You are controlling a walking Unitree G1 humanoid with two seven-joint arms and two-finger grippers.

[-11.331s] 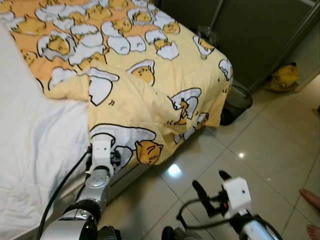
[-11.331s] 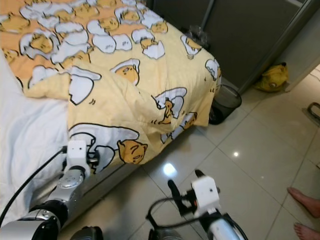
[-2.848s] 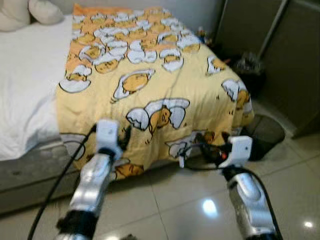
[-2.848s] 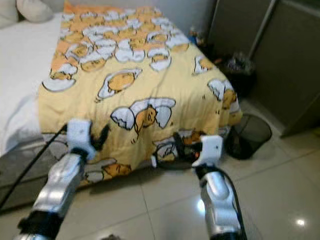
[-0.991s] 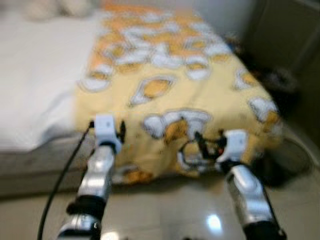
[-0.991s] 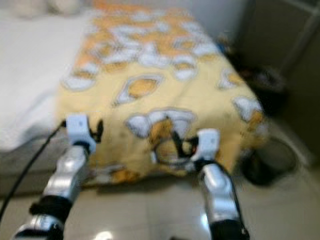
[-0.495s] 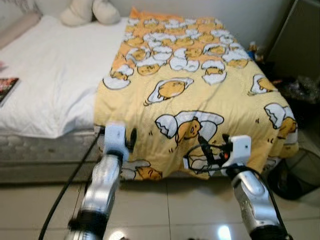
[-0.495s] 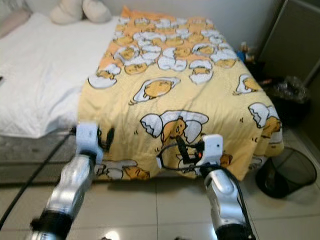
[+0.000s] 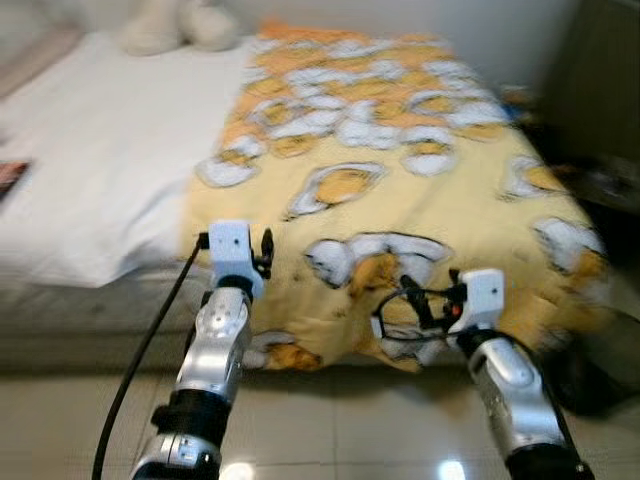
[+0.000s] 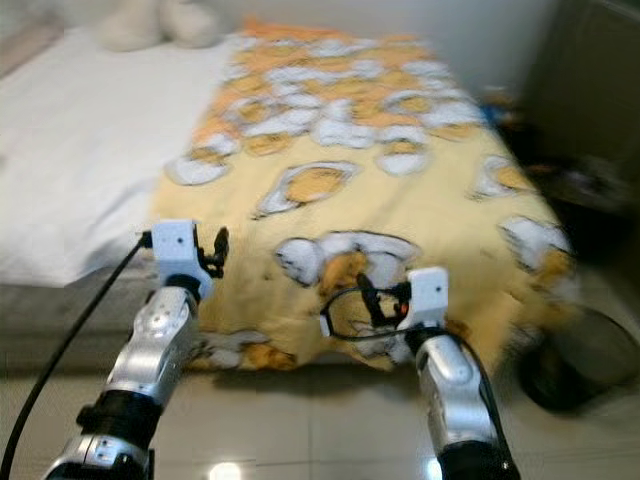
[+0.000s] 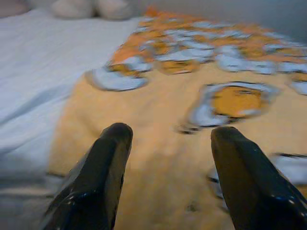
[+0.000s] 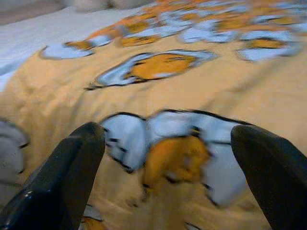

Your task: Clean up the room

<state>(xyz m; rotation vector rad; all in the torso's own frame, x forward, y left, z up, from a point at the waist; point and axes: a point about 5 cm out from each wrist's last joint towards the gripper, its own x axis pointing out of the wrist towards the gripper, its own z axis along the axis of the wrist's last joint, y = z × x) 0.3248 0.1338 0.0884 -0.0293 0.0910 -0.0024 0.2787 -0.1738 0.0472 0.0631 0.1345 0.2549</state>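
Left eye view, somewhat blurred: a yellow blanket (image 9: pixel 420 170) with an egg-cartoon print lies spread over the right half of the bed (image 9: pixel 90 170), its front edge draped over the mattress side toward the tiled floor (image 9: pixel 330 440). Both arms reach toward that edge. The left tool (image 11: pixel 165 139) and right tool (image 12: pixel 168 139) are each released, fingers spread, hovering just before the fabric, grasping nothing

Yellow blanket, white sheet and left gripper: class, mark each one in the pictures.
yellow blanket (image 9: pixel 400 150), left eye view, on its flat top surface.
white sheet (image 9: pixel 100 160), left eye view, on the bare mattress area.
left gripper (image 11: pixel 165 139), left wrist view, midway between its open fingertips.
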